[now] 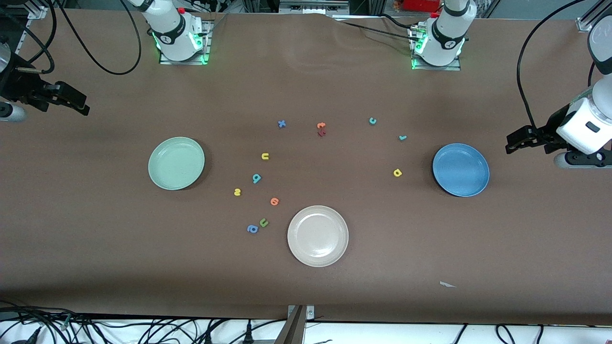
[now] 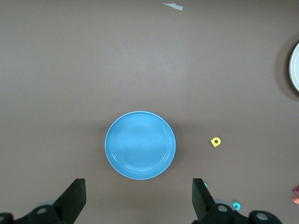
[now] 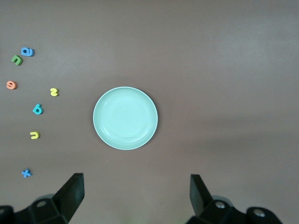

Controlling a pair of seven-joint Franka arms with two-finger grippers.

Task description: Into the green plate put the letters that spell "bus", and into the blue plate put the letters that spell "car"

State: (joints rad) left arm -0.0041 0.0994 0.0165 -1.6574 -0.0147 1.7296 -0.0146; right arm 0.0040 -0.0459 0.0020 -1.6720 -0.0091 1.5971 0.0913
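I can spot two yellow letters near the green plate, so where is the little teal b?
The teal b lies on the table between the yellow u and yellow s, beside the green plate toward the table's middle.

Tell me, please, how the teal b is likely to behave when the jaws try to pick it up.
The teal b looks tiny and thin, so probably very light. Lying flat on the brown table, it may skid rather than roll when nudged. Its low profile probably leaves little to grip, so it could slip out.
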